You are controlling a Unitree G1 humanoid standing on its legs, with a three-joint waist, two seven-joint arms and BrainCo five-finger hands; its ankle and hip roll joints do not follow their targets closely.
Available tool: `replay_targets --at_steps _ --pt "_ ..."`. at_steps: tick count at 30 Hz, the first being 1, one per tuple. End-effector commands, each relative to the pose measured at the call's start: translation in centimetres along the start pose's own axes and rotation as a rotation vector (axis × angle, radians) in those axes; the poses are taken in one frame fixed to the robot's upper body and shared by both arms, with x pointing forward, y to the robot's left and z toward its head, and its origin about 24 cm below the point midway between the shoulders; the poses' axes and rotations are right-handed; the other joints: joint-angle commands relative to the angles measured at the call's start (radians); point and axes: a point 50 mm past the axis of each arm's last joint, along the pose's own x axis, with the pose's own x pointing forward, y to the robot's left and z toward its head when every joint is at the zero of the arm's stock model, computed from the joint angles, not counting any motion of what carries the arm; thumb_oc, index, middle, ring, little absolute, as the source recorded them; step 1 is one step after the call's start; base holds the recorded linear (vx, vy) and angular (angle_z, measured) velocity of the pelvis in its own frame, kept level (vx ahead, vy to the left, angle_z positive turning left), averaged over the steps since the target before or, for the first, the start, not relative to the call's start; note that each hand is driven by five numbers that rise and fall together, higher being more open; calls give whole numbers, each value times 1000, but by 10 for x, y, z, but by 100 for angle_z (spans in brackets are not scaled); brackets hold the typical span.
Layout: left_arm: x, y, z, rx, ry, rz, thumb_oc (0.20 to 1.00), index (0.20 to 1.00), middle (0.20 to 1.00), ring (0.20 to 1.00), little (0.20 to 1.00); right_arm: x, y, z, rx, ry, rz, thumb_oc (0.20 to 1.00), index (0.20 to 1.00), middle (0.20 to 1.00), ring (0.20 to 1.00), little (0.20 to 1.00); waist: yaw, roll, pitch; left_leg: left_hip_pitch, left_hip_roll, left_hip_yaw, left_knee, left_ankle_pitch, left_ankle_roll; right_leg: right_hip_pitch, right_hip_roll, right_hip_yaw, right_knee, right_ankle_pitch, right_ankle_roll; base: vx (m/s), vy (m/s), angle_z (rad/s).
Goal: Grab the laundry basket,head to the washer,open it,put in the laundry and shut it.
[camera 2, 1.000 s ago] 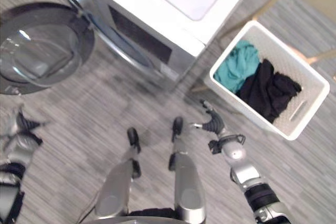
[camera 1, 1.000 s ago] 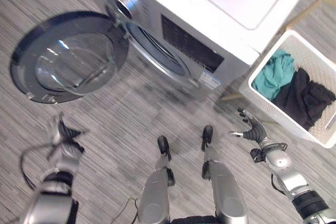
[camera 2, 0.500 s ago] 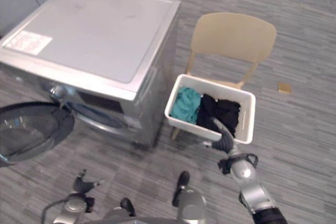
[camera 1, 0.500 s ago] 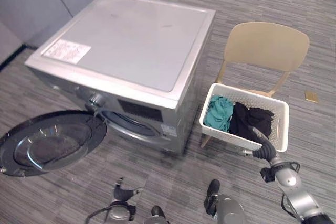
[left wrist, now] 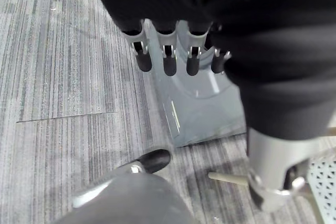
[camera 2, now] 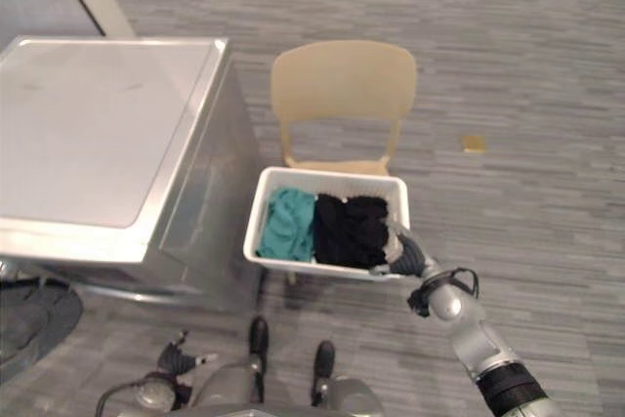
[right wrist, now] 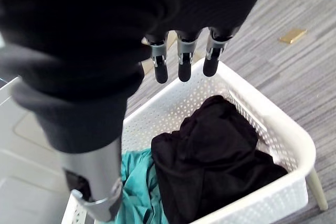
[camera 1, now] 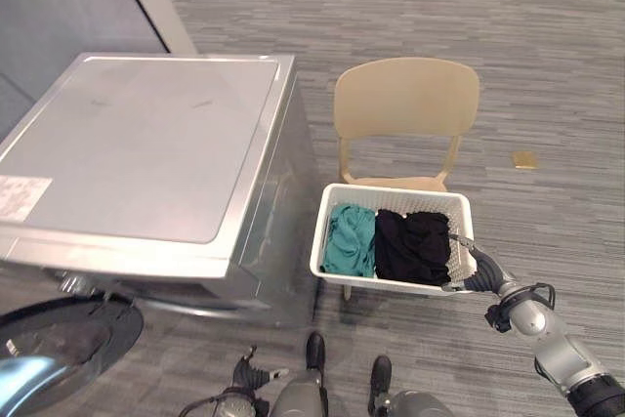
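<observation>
The washer (camera 1: pixel 146 158) stands as a solid block just beside the basket (camera 1: pixel 332 241), leaving only a narrow gap between them, and the chair (camera 1: pixel 405 100) backs the basket on its far side. The basket's open top is unobstructed from above, its floor covered by a teal cloth (camera 1: pixel 349 239) and a black cloth (camera 1: pixel 413 246). Carpet (camera 1: pixel 547 134) lies free to the right of the chair and basket, while the open door (camera 1: pixel 59 354) lies low in front of the washer.
</observation>
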Motion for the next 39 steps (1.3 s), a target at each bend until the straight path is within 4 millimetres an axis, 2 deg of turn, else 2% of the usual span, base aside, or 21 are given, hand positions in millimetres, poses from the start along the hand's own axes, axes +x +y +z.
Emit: replay_targets --at_steps 1,4,6,11,13,16,21,22,23,24,25,26,33,39 --pt "2 27 7 3 -43 75 1000 1000 1000 1000 1000 19 -28 32 -153 -149 -86 1000 1000 1000 1000 1000 34 -17 47 -2 -29 37 82 -94 16 -66 -141 95 122 -134 167 6 226 -62" --pt "3 38 10 24 -56 112 1000 1000 1000 1000 1000 31 -38 49 -291 -209 -107 1000 1000 1000 1000 1000 49 -18 64 -4 -39 79 60 -95 33 -114 -161 125 135 -114 184 -43 159 -42" --pt "5 46 20 34 -96 139 1000 1000 1000 1000 1000 46 -46 61 -412 -239 -118 1000 1000 1000 1000 1000 64 -13 82 -21 -48 106 39 -89 43 -165 -178 138 144 -94 195 -97 162 -44" --pt "8 54 42 16 -171 177 1000 1000 1000 1000 1000 72 -55 83 -531 -257 -144 1000 1000 1000 1000 1000 91 1 139 -82 -59 103 49 -76 49 -233 -196 132 162 -75 197 -85 49 -2" --pt "9 60 54 -15 -210 206 1000 1000 1000 1000 1000 87 -67 94 -583 -243 -176 1000 1000 1000 1000 1000 123 6 174 -125 -57 89 53 -58 47 -272 -198 119 171 -67 194 -76 -23 2" --pt "9 62 62 -40 -237 219 1000 1000 1000 1000 1000 95 -76 103 -591 -238 -206 1000 1000 1000 1000 1000 143 6 197 -156 -55 72 52 -42 43 -297 -200 102 177 -63 192 -47 -47 18" --pt "12 65 85 -68 -298 225 1000 1000 1000 1000 1000 111 -100 101 -594 -118 -267 1000 1000 1000 1000 1000 191 10 240 -228 -53 20 28 6 19 -349 -198 44 188 -65 186 -42 -81 32" --pt "12 65 85 -68 -298 225 1000 1000 1000 1000 1000 111 -100 101 -594 -118 -267 1000 1000 1000 1000 1000 191 10 240 -228 -53 20 28 6 19 -349 -198 44 188 -65 186 -36 -109 33" --pt "13 65 98 -68 -330 220 1000 1000 1000 1000 1000 117 -101 92 -553 -36 -257 1000 1000 1000 1000 1000 210 15 256 -246 -57 -3 18 19 11 -358 -198 18 194 -72 184 -21 -117 50" --pt "14 65 102 -62 -334 218 1000 1000 1000 1000 1000 118 -101 90 -539 -6 -250 1000 1000 1000 1000 1000 217 19 259 -254 -59 -15 14 25 8 -361 -198 4 195 -75 183 -21 -138 56" --pt "14 66 106 -60 -343 217 1000 1000 1000 1000 1000 119 -100 88 -510 11 -244 589 589 589 589 589 222 21 261 -260 -60 -24 12 27 6 -364 -200 -7 198 -78 182 1 -83 63" --pt "14 65 109 -60 -351 214 1000 1000 1000 1000 1000 119 -96 86 -463 21 -238 213 213 213 213 213 224 20 264 -264 -61 -31 12 29 5 -363 -199 -13 199 -80 181 3 -50 54" --pt "14 59 105 -104 -328 202 1000 1000 1000 1000 1000 110 -82 104 -141 -127 -269 200 200 200 200 200 220 -7 259 -247 -58 -38 17 13 8 -341 -191 -15 191 -85 179 11 -9 12" --pt "12 52 97 -131 -315 184 1000 1000 1000 1000 1000 84 -73 111 118 -273 -305 200 200 200 200 200 184 -40 216 -169 -49 -17 14 -22 17 -272 -189 -1 167 -81 187 34 19 -4"
